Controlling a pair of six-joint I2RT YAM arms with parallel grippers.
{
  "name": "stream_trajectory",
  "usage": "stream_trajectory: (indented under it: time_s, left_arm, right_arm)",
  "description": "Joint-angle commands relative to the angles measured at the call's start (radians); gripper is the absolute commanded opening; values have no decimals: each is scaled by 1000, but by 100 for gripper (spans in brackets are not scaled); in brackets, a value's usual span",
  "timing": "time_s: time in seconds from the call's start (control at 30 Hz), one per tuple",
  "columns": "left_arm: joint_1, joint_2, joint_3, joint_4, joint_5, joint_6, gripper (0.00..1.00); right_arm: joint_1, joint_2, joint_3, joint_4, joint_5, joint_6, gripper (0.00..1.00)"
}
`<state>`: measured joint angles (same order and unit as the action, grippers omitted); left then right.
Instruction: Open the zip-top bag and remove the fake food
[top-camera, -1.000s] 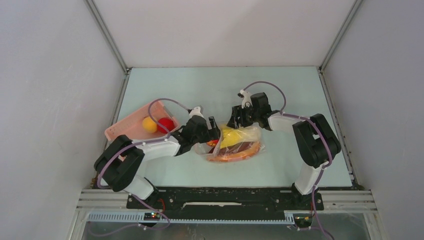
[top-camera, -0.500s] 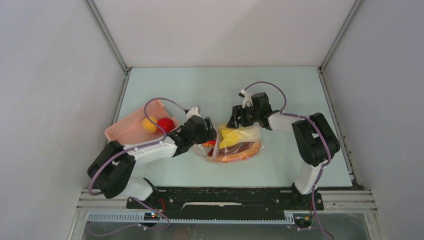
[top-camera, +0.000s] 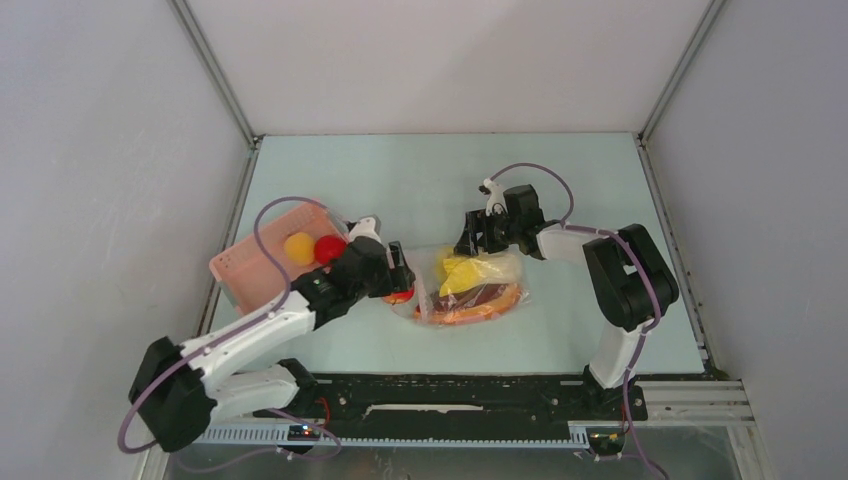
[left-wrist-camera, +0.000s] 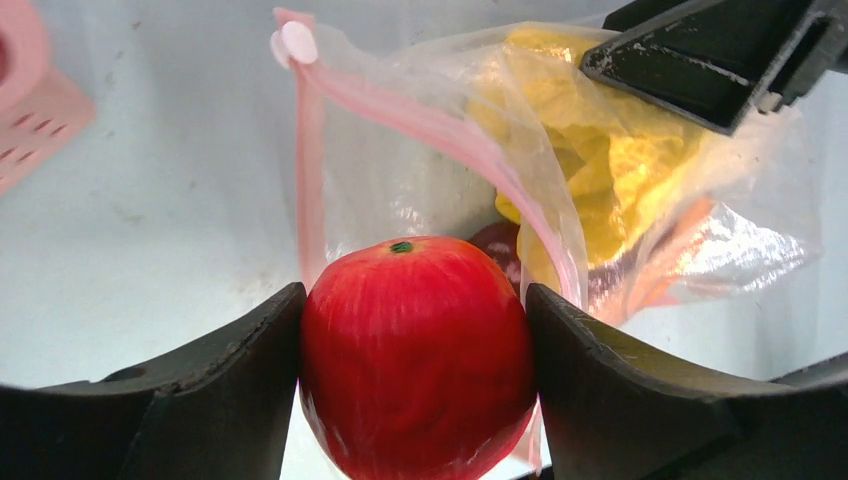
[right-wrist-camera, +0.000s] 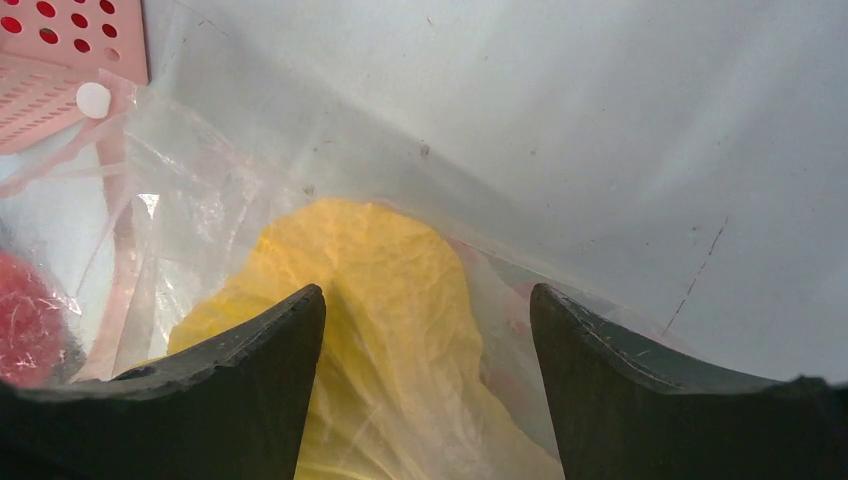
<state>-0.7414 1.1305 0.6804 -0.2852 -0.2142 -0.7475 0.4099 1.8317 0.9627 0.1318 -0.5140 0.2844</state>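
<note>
Since a second ago the left gripper has backed out of the zip-top bag towards the near left, and it now sits between the bag's mouth and the pink slatted basket. Its fingers are clamped on a red toy fruit, which has just cleared the opening. The pink zip strip still runs close along the fruit's right side, so the plastic could be dragged along with it. The right gripper has barely shifted. Its fingers stand apart astride the bag's far end, over the large yellow piece, probably to pin the bag down while the other arm pulls; whether they actually press the plastic cannot be told. The bag lies mid-bench with the yellow piece and some orange food still inside. An orange-yellow fruit and a second red fruit already rest in the basket just to the left, a short path with only the basket's rim to clear. Open bench lies beyond.
</note>
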Motion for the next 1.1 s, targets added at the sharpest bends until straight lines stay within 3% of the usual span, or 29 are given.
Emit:
stream_trajectory:
  time_s: [0.0, 0.23, 0.53, 0.63, 0.77, 0.87, 1.07]
  left_arm:
    - [3, -165, -14, -180, -22, 44, 46]
    - [89, -336, 73, -396, -142, 121, 48]
    - [471, -366, 97, -392, -139, 258, 52]
    - [658, -333, 74, -304, -76, 267, 53]
    - [865, -248, 45, -194, 126, 207, 58]
    - [923, -158, 50, -161, 192, 193, 68]
    - [940, -27, 72, -148, 253, 199, 85]
  right_arm:
    - [-2, 22, 14, -23, 1, -1, 77]
    - [-2, 22, 14, -23, 1, -1, 78]
    - [-7, 20, 14, -27, -7, 0, 78]
    - [-10, 22, 14, -26, -11, 0, 78]
    - [-11, 22, 14, -26, -15, -1, 78]
    - [-13, 22, 14, -24, -19, 0, 78]
    - [-12, 19, 14, -26, -18, -1, 78]
